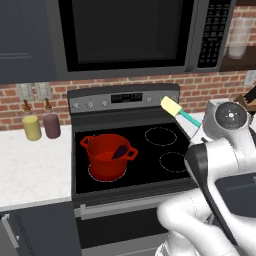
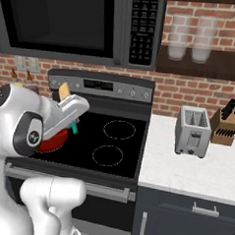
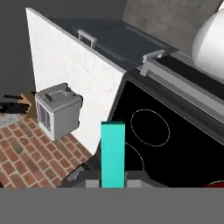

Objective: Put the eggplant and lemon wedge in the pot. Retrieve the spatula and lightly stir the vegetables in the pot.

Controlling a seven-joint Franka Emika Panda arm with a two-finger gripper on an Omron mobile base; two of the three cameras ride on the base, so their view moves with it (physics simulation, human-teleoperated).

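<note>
Fingers (image 3: 113, 183) clenched on the spatula (image 1: 179, 113), its teal handle rising between them in the hand view; tan end up and tilted toward the stove's back panel, held in the air above the right burners. Stove (image 1: 150, 150) black glass, four ringed burners. Pot (image 1: 107, 156) sits on the front left burner, upright, eggplant (image 1: 119, 151) inside leaning against the right wall. Lemon wedge: cannot tell. Left of the stove, white table (image 1: 30, 165) with a yellow jar (image 1: 31, 127) and a mauve jar (image 1: 51, 125) near the brick wall. Right table (image 2: 185, 168) carries a toaster (image 2: 192, 131) and a knife block (image 2: 228, 125) just beside it. Microwave (image 1: 135, 35) hangs over the stove. Right burners bare; open air between spatula and pot.
</note>
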